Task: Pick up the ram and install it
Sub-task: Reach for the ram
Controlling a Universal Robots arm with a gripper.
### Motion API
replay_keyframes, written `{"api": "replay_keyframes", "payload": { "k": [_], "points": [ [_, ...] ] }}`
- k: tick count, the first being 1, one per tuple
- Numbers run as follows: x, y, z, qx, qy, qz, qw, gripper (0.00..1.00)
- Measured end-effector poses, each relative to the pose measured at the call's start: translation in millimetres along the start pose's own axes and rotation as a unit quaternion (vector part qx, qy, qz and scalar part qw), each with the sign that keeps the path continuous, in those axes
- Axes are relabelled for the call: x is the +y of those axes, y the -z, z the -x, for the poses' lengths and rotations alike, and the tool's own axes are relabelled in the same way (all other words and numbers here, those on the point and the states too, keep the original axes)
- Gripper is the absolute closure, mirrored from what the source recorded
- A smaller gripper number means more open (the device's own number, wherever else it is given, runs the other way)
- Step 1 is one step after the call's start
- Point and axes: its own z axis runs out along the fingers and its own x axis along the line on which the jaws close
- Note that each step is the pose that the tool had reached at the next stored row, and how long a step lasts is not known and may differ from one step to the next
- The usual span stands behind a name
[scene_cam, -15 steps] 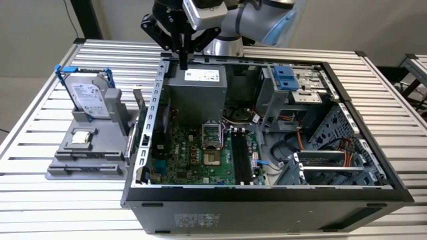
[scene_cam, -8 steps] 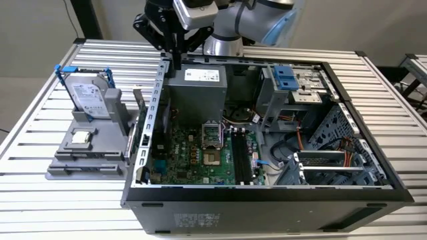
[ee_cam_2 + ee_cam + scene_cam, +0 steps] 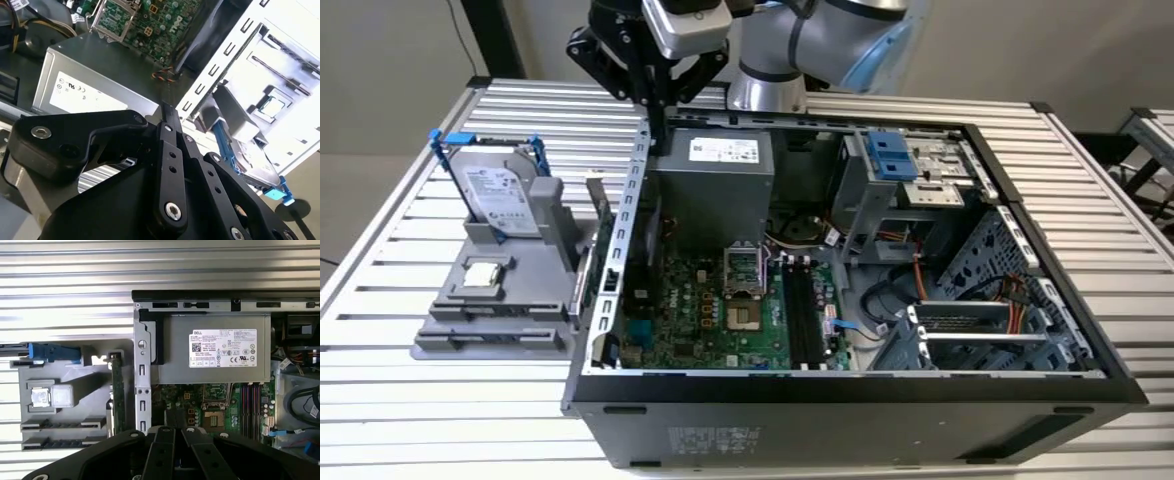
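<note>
Desk (image 3: 427,420): slatted aluminium, carrying everything.
Computer case (image 3: 854,400): black, open on its side, motherboard (image 3: 720,310) facing up.
Holder (image 3: 494,325): grey, just beside the case on the exterior view's left.
Expansion card: green, upright on edge in the holder, close to the case wall, ungrasped.
End effector (image 3: 168,112): clenched on nothing, above the case's back corner by the power supply (image 3: 714,185).
Room: pale wall (image 3: 387,60) behind; second slatted desk (image 3: 1150,135) far on the exterior view's right.

A holder (image 3: 467,340) sits at the exterior view's left of the case (image 3: 854,385). On it the hard drive (image 3: 500,190) stands far, the processor (image 3: 482,275) lies nearer, and an expansion card stands just beside the case wall. Inside, the power supply (image 3: 714,185) lies behind the motherboard (image 3: 707,310).
</note>
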Motion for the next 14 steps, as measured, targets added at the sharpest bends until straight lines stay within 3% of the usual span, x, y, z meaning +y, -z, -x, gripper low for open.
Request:
{"api": "replay_keyframes", "payload": {
  "k": [8,14],
  "points": [
    [-0.6,0.4,-15.1,0.0002,0.004,0.0001,0.99999,1.0],
    [-1.3,0.8,-31.7,0.0004,0.007,0.0002,0.99997,1.0]
  ]
}}
